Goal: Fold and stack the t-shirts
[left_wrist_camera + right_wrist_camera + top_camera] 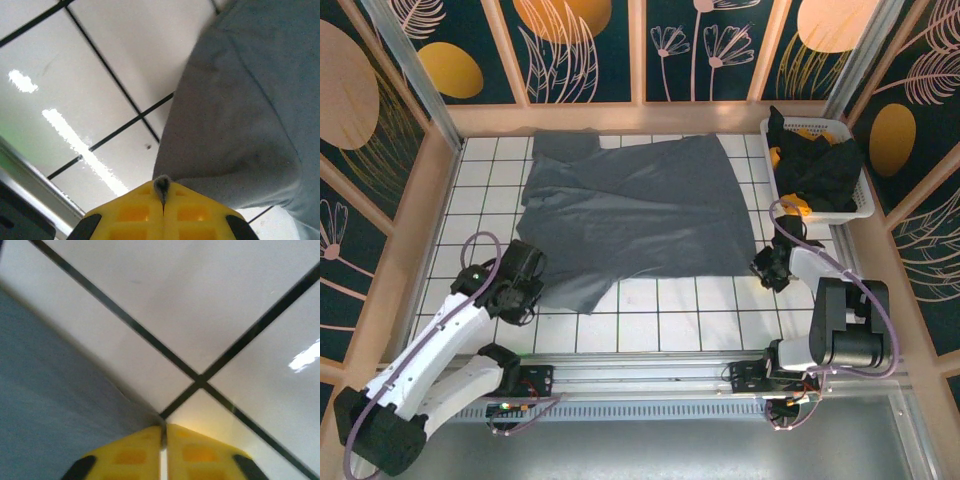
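Our left hand [162, 192] pinched a tuft at the near left corner of the grey shirt [640, 210], which lay spread on the worktop [670, 320]. At the shirt's near right corner our right hand [163, 432] was pressed together at the hem; we couldn't tell whether it caught cloth. If it had not, we judged a lift would raise one side only and skew the fold.
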Robot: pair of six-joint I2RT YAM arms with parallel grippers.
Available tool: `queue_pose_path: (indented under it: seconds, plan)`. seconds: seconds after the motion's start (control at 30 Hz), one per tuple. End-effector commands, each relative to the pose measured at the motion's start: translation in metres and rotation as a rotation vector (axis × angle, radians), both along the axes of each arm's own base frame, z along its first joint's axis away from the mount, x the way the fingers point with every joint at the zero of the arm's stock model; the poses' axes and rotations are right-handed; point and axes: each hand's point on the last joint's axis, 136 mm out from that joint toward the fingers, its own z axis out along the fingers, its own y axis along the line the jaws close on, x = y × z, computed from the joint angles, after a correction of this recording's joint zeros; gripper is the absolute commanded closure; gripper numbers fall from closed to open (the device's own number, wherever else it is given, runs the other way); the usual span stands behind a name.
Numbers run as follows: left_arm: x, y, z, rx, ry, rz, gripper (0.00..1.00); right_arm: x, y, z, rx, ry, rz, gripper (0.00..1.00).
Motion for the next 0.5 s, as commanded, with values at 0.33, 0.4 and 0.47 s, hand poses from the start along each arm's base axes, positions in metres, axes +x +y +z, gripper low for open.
queue_pose_path:
  seconds: [0.33, 0.4, 0.47]
  plan:
    - [-0.014, 0.003, 0.011, -0.022, 0.041, 0.062, 1.00, -0.045, 0.020, 0.040, 0.014, 0.013, 0.054, 1.00]
    - [-0.004, 0.004, 0.023, 0.006, 0.014, 0.042, 1.00, -0.049, 0.023, 0.039, 0.013, 0.019, 0.071, 1.00]
    - [0.011, 0.006, 0.035, 0.043, -0.030, 0.023, 1.00, -0.044, 0.022, 0.040, 0.003, 0.010, 0.076, 1.00]
